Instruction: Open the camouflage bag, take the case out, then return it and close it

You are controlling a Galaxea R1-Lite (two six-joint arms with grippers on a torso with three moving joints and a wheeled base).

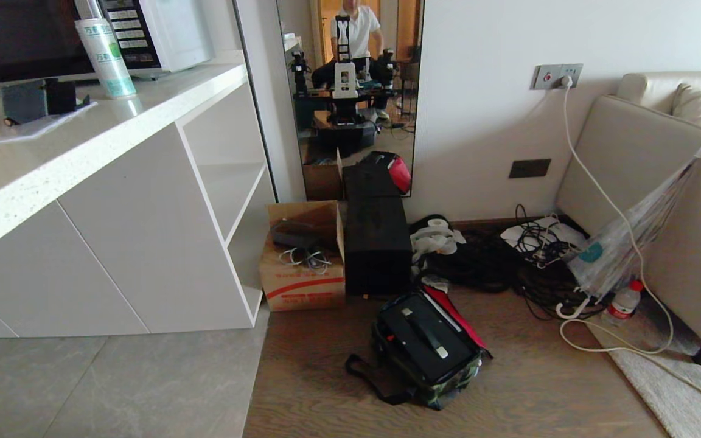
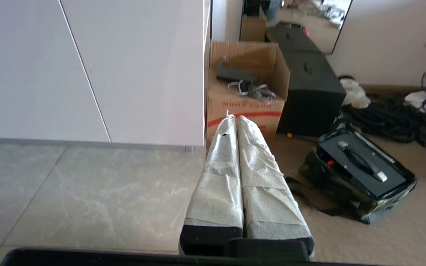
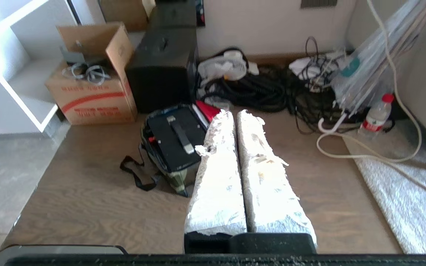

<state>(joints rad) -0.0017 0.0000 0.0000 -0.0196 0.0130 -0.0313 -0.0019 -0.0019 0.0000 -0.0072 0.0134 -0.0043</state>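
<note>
Risk, as we judge it: both our left gripper (image 2: pixel 236 120) and right gripper (image 3: pixel 234 114) hang clear, fingers pressed together, while the camouflage bag (image 1: pixel 448 386) lies open on the floor, the case (image 1: pixel 426 342) inside; its loose strap (image 1: pixel 366 378) could snag us.

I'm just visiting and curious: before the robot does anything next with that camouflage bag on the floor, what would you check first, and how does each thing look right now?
1. Camouflage bag open: ok, flap folded back, red lining showing.
2. Case reachable: ok, it lies flat in the bag, handle facing up.
3. Left gripper free: ok, shut, holding nothing, away from the bag.
4. Right gripper free: ok, shut and empty; would need opening before it takes the handle.
5. Room around the bag: not ok, the black box and cables sit close behind.
6. Whether the case has already been taken out once: cannot tell.
</note>
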